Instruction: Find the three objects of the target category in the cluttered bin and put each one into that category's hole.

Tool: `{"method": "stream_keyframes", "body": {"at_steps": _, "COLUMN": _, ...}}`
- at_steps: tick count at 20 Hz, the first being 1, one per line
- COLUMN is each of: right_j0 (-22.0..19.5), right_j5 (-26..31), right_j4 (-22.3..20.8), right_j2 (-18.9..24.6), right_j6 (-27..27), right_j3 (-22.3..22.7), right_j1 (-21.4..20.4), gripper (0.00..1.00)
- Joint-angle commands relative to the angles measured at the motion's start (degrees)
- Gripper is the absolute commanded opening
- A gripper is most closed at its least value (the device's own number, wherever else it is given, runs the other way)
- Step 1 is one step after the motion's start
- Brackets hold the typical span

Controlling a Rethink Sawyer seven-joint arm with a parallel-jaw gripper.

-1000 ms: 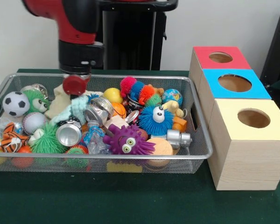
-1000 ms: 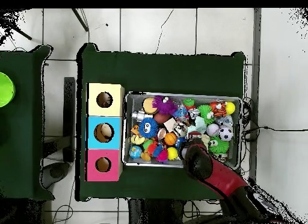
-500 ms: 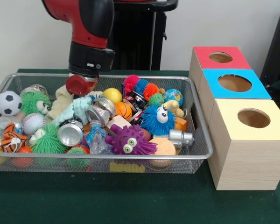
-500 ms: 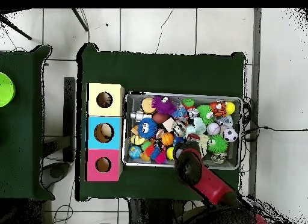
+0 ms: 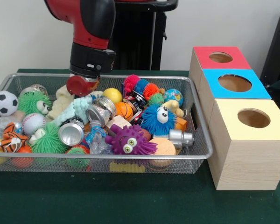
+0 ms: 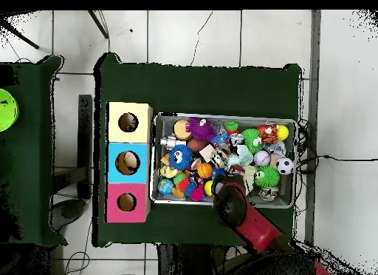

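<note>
The wire mesh bin [image 5: 130, 158] sits on the green table, full of toys; it also shows in the overhead view [image 6: 225, 116]. The gripper [image 5: 81, 85] hangs under the red and black arm over the bin's far left part, just above a cream knitted thing [image 5: 60, 99] and a pale green toy [image 5: 77, 109]. In the overhead view the arm's head [image 6: 230, 202] covers it. No white rope toy with coloured strands shows clearly; they are hidden in the clutter. The hole [image 5: 253, 118] in the yellow-topped box is open and dark, and also shows in the overhead view [image 6: 128, 123].
A blue-topped box [image 5: 234, 83] and a red-topped box [image 5: 220, 57] stand behind the yellow one. In the bin lie a striped tiger [image 5: 11, 140], a soccer ball [image 5: 2, 102], a purple spiky ball [image 5: 128, 140], a blue spiky ball [image 5: 156, 119] and cans [image 5: 70, 133].
The arm has moved a little to the right in the front view, then nearly stopped. The soccer ball has rolled towards the bin's left end.
</note>
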Motion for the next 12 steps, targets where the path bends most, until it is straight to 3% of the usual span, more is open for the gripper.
{"method": "stream_keyframes", "body": {"at_steps": 1, "right_j0": 2.9, "right_j5": -8.8, "right_j4": 8.3, "right_j2": 9.9, "right_j6": 26.9, "right_j3": 4.8, "right_j1": 6.8, "gripper": 0.00}}
{"method": "stream_keyframes", "body": {"at_steps": 4, "right_j0": 9.2, "right_j5": -13.1, "right_j4": 18.2, "right_j2": 8.1, "right_j6": 31.8, "right_j3": 7.6, "right_j1": 5.7, "gripper": 0.00}}
{"method": "stream_keyframes", "body": {"at_steps": 7, "right_j0": 14.6, "right_j5": -13.6, "right_j4": 28.9, "right_j2": 8.2, "right_j6": 35.7, "right_j3": 10.9, "right_j1": 3.6, "gripper": 0.00}}
{"method": "stream_keyframes", "body": {"at_steps": 9, "right_j0": 14.3, "right_j5": -12.4, "right_j4": 29.6, "right_j2": 8.6, "right_j6": 36.3, "right_j3": 12.8, "right_j1": 2.4, "gripper": 0.00}}
{"method": "stream_keyframes", "body": {"at_steps": 12, "right_j0": 17.3, "right_j5": -9.2, "right_j4": 35.7, "right_j2": 8.1, "right_j6": 37.8, "right_j3": 17.3, "right_j1": -1.8, "gripper": 0.00}}
